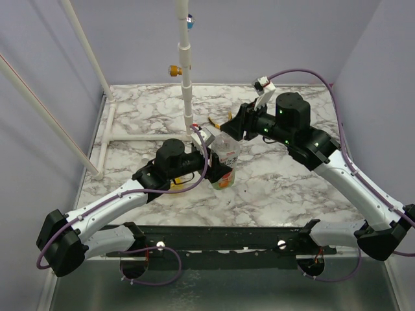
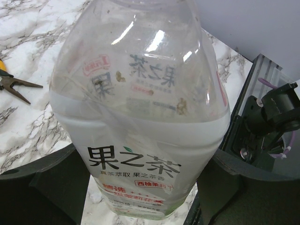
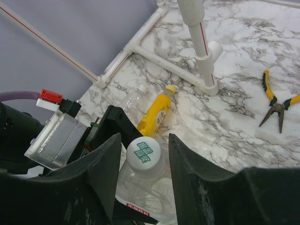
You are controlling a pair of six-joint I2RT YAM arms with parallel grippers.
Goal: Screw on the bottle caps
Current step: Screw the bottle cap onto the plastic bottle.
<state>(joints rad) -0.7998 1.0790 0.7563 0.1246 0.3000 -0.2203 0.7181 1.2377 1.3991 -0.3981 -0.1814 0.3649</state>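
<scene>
The clear bottle (image 1: 228, 154) with its green-and-white label is held up in the air above mid table. My left gripper (image 1: 217, 171) is shut on its lower body, one finger (image 2: 51, 187) on each side of the label (image 2: 136, 168). A whitish bottle cap (image 3: 144, 154) with green print sits on the bottle's neck. My right gripper (image 3: 144, 140) reaches down over it, its fingers (image 3: 105, 164) closing in on the cap. The yellow bottle (image 3: 153, 115) lies on the marble behind, a yellow cap (image 3: 171, 88) on its neck.
Yellow-handled pliers (image 3: 276, 105) lie on the marble at the far right of the right wrist view. A white pipe frame (image 1: 187, 65) rises behind the bottles, its foot (image 3: 206, 84) near the yellow bottle. Another clear bottle (image 3: 133, 101) lies beside the yellow one.
</scene>
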